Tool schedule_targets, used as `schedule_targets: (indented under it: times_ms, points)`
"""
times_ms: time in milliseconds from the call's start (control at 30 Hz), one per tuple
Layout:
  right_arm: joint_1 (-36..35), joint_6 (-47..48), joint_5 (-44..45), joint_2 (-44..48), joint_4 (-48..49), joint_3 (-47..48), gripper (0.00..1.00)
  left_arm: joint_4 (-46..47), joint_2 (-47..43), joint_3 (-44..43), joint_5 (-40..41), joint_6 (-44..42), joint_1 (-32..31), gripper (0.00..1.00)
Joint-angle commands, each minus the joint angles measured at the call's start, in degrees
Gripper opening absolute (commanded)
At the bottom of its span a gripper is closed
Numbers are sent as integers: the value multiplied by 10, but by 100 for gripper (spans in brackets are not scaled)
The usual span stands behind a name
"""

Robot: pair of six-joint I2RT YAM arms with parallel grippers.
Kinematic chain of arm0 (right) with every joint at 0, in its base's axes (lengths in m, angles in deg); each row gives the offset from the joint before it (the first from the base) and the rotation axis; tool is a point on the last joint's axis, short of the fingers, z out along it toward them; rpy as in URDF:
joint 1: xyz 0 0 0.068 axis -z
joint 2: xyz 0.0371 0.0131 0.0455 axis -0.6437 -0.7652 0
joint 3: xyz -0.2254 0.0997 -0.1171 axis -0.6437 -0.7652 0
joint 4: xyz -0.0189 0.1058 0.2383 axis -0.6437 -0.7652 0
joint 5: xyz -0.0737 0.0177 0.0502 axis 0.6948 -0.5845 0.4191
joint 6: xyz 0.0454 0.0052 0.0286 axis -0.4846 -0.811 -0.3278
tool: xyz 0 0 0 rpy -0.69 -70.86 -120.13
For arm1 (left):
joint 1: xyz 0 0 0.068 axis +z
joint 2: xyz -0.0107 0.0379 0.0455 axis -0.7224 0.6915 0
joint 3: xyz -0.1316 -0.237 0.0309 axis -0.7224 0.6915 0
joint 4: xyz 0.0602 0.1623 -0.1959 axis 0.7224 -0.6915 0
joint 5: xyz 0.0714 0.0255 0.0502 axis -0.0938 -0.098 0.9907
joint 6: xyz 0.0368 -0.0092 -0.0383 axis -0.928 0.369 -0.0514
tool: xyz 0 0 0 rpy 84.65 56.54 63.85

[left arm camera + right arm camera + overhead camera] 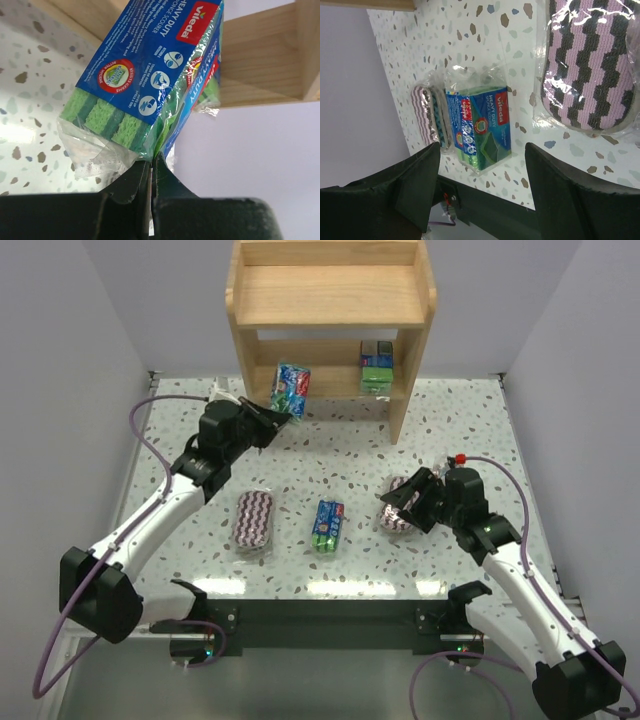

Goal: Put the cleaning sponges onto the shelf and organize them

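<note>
Pinched shut, the left fingers grip only the crinkly wrapper tail of a sponge pack, hanging before the lower tier of the shelf. Light, squashy, slippery film, I'd judge; its body offers a firmer hold. The right fingers gape wide by a zigzag pad on the surface.

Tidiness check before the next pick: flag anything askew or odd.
The sponge pack hangs tilted in the left gripper, pinched seemingly by its wrapper edge alone, at the shelf's lower tier. Nothing else stands out.

White speckled tabletop; plain pale lilac-grey walls on three sides; even light, glare near front edge.
</note>
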State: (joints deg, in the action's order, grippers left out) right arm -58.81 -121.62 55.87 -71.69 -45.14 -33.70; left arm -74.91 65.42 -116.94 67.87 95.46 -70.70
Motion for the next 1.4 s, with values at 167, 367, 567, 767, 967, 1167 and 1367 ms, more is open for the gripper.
schedule_targets:
  times_ms: [167, 367, 567, 767, 967, 1167, 1367]
  points:
    - [-1, 24, -8, 2, -5, 18, 72, 107, 47, -64, -50, 5, 26, 0]
    - [-1, 35, -5, 11, -17, 31, 72, 101, 124, -130, -88, 9, 48, 0]
    - [-1, 41, -5, 28, -31, 29, 72, 117, 148, -132, -90, 25, 72, 0]
    - [-2, 41, -5, 33, -35, 33, 72, 137, 181, -157, -125, 42, 91, 0]
    - [-1, 41, -3, 33, -34, 37, 72, 146, 204, -170, -144, 63, 99, 0]
    - [-2, 45, -3, 34, -32, 45, 73, 167, 209, -169, -151, 62, 108, 40]
    - [-1, 59, -22, 34, -25, 54, 74, 162, 178, -167, -146, 26, 108, 72]
